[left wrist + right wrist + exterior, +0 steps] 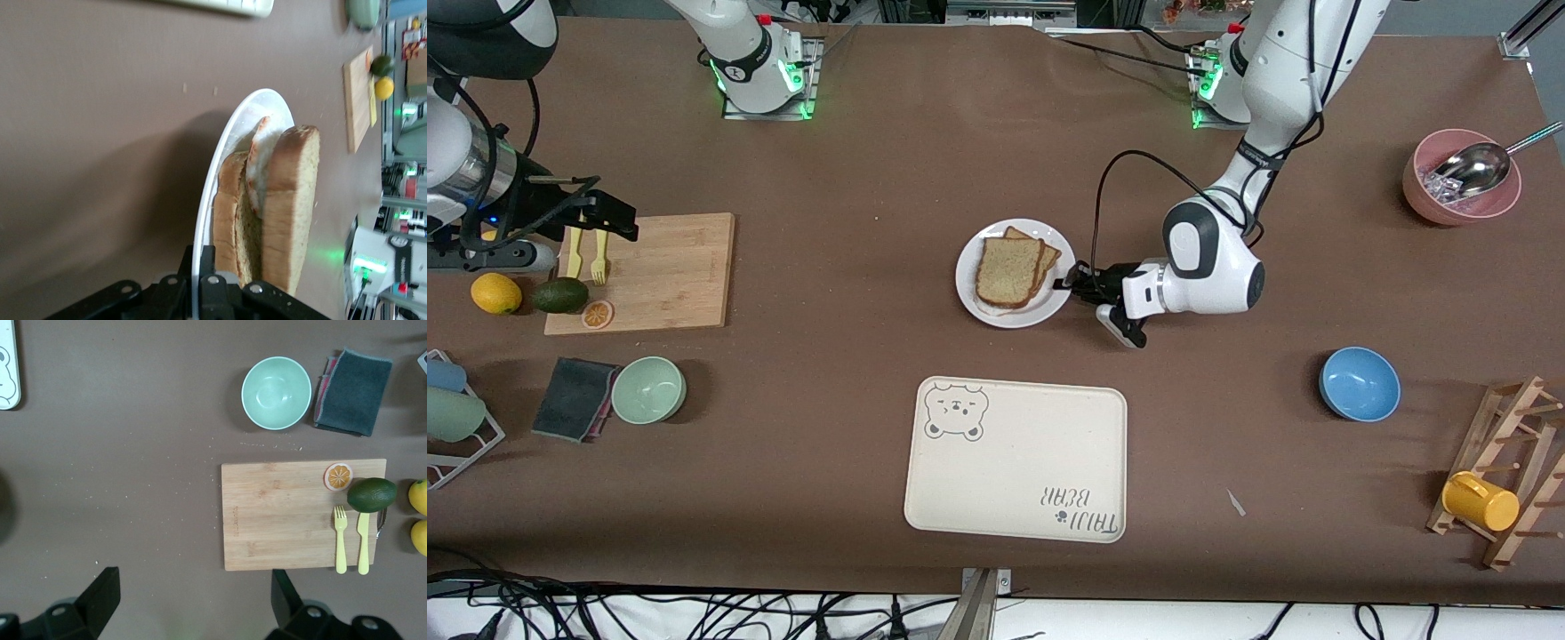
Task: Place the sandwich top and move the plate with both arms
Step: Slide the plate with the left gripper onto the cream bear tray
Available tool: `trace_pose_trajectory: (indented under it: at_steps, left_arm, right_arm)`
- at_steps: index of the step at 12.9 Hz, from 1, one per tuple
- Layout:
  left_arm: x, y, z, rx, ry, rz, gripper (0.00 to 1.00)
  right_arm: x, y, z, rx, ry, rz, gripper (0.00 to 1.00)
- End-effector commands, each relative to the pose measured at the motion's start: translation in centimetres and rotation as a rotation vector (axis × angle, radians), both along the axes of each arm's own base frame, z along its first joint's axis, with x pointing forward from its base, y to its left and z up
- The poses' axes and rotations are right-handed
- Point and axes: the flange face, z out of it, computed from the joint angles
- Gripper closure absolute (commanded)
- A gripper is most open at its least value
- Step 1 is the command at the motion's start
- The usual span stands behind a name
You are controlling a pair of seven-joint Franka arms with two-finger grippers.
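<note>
The white plate (968, 276) sits in the middle of the table, with the sandwich on it. The sandwich top (1007, 271), a speckled brown slice, lies on the stack, with the base slice's corner showing beneath. My left gripper (1069, 286) is shut on the plate's rim at the side toward the left arm's end. In the left wrist view the jaws of my left gripper (200, 257) pinch the rim (220, 143), and the top slice (290, 200) and the egg white (257, 167) show edge-on. My right gripper (609, 218) is open and empty over the cutting board's edge; it also shows in the right wrist view (193, 587).
The cream bear tray (1014, 458) lies nearer the front camera than the plate. A cutting board (667, 267) with a fork and a knife, an avocado and lemons, and a green bowl (648, 389) are at the right arm's end. A blue bowl (1359, 383), a pink bowl (1458, 178) and a mug rack (1507, 471) are at the left arm's end.
</note>
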Motion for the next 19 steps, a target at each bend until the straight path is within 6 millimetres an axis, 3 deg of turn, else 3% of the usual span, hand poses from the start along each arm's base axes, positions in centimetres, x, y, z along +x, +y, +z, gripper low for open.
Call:
trace_pose_trajectory:
  at_steps: [1, 5, 10, 14, 19]
  left_arm:
    - [3.5, 0.6, 3.2, -0.059, 0.005, 0.091, 1.0]
    - [10.4, 1.9, 6.7, -0.097, -0.009, 0.226, 1.0]
    - [16.5, 2.9, 7.1, -0.107, 0.037, 0.399, 1.0]
    - [20.1, 5.2, 3.5, -0.174, 0.063, 0.498, 1.0]
    - [19.6, 4.1, -1.5, -0.132, 0.062, 0.549, 1.0]
  right_arm:
    - [-0.1, 0.0, 0.4, -0.001, 0.008, -0.011, 0.0]
    - [-0.1, 0.0, 0.4, -0.001, 0.008, -0.012, 0.0]
    - [-0.1, 0.0, 0.4, -0.001, 0.008, -0.011, 0.0]
    - [-0.1, 0.0, 0.4, -0.001, 0.008, -0.011, 0.0]
    - [-0.1, 0.0, 0.4, -0.001, 0.008, -0.011, 0.0]
